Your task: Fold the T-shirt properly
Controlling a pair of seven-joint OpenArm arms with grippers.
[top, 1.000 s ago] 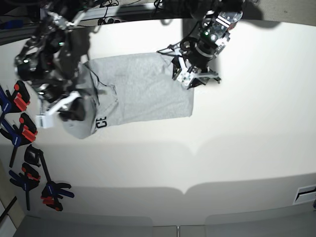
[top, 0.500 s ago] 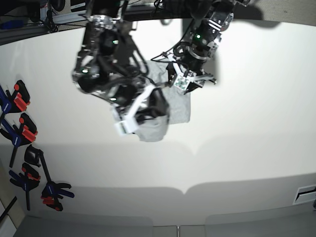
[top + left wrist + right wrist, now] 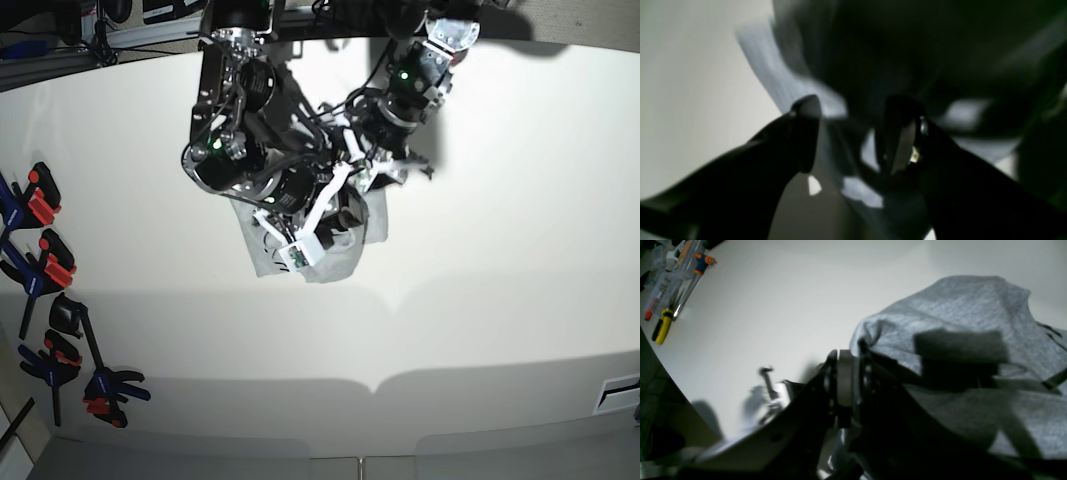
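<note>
The light grey T-shirt [image 3: 342, 267] lies bunched on the white table [image 3: 500, 250], mostly hidden under both arms. My right gripper [image 3: 316, 240] is shut on a fold of it and holds it over the shirt's right part. In the right wrist view the jaws [image 3: 850, 355] pinch the grey cloth [image 3: 957, 306], and a bit of black lettering [image 3: 1047, 330] shows at the right edge. My left gripper [image 3: 371, 176] is open just above the shirt's far right edge. In the blurred left wrist view its fingers [image 3: 806, 133] stand apart over grey fabric [image 3: 773, 76].
Several red, blue and black clamps [image 3: 45, 262] lie along the table's left edge. Hand tools with a yellow handle [image 3: 660, 330] and an orange one [image 3: 703, 260] lie at the table's rim in the right wrist view. Cables hang at the back edge.
My right arm has swept from the shirt's left side across to the right, carrying the held fold over the rest. The left gripper has stayed at the far right edge.
</note>
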